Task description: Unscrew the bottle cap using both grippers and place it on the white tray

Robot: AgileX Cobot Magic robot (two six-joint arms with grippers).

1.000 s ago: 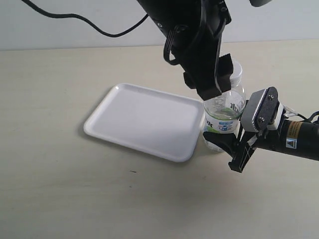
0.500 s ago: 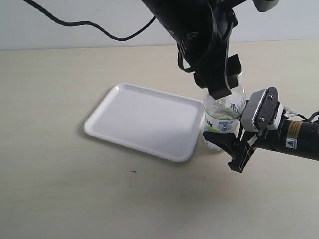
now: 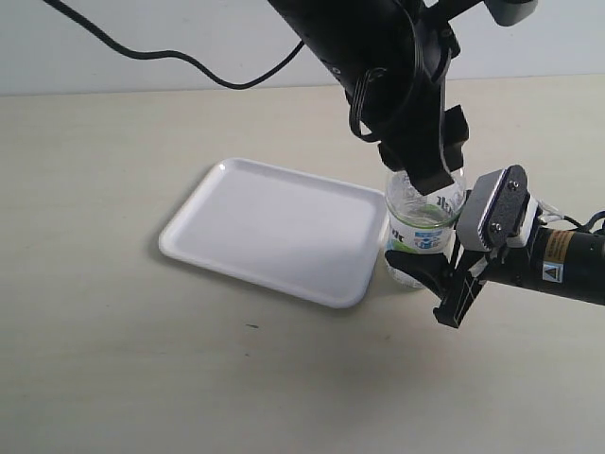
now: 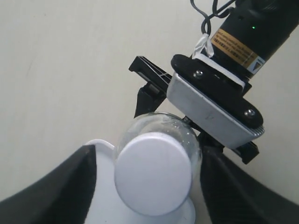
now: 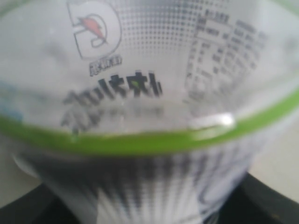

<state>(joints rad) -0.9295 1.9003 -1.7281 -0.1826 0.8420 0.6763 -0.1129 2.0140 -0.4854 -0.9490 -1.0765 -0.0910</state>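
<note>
Nearest the camera, the right gripper is seen clamped on the lower body of the bottle, with one finger at each side of the label. The bottle is held upright, and its wall is thin clear plastic, so it is judged light and easily dented. How full it is cannot be made out. A firm but not crushing hold low down is called for, so that the bottle is not spun along with the cap.

On top of the bottle, the bottle cap is seated on the neck, not yet removed. It is small and stiff, and is best taken across its ribbed side, where slipping is least likely. The left gripper is hung over it with jaws apart, a finger at each side of the cap, and no contact can be seen.

Just beside the bottle, the white tray is laid flat.
</note>
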